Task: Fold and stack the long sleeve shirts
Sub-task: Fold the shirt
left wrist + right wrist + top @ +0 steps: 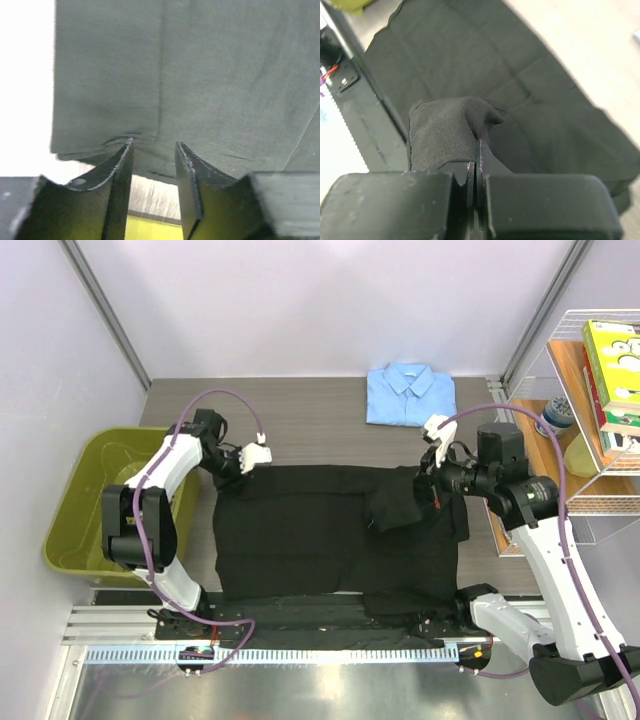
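The black long sleeve shirt (300, 535) lies spread across the middle of the table, close up in the left wrist view (200, 75). My left gripper (245, 468) is at its far left corner, jaws open, with the cloth's edge just past the fingertips (154, 146) and nothing pinched. My right gripper (418, 485) is shut on a raised fold of the black shirt (445, 135) at its far right side; in the right wrist view (476, 156) the jaws meet on the cloth. The light blue shirt (410, 395) lies folded at the back of the table.
A green bin (75, 505) stands on the table's left end and shows below the left fingers (150, 227). A white wire shelf (590, 430) with boxes and a wooden board stands at the right. A metal rail (300, 652) runs along the near edge.
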You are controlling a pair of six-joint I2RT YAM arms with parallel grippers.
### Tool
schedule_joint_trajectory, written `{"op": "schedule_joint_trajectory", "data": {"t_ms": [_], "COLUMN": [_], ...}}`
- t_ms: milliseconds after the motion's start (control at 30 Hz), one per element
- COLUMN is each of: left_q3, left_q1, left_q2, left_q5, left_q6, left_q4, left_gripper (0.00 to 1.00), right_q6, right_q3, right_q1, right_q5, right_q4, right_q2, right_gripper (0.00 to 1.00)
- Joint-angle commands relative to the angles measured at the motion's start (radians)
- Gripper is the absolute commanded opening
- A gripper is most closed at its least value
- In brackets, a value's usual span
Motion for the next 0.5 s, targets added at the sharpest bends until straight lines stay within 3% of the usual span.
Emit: {"op": "schedule_joint_trajectory", "data": {"t_ms": [0,200,367,467], "left_q3": [0.067,0.095,0.133,0.148], "left_q1": [0.007,0.007,0.005,-0.005], "left_q2": [-0.093,-0.150,-0.190,-0.221], "left_q5": [0.076,0.120,0.188,0.196], "left_q6": [-0.076,-0.144,-0.201,-0.245], "left_q4": [0.006,0.026,0.028,0.052], "left_gripper": [0.42,0.54,0.90,1.00], "right_q6": [0.031,0.193,0.252,0.249], "right_q3": [-0.055,-0.001,0.062,0.037], "right_q1": [0.032,0.113,0.177,0.211], "right_q5": [-0.062,-0.056,-0.060,-0.051], "right_q4": [0.024,0.165,0.230,0.238], "right_q2": [-0.001,0.021,0.062,0.064], "right_gripper": [0.01,0.01,0.01,0.01]}}
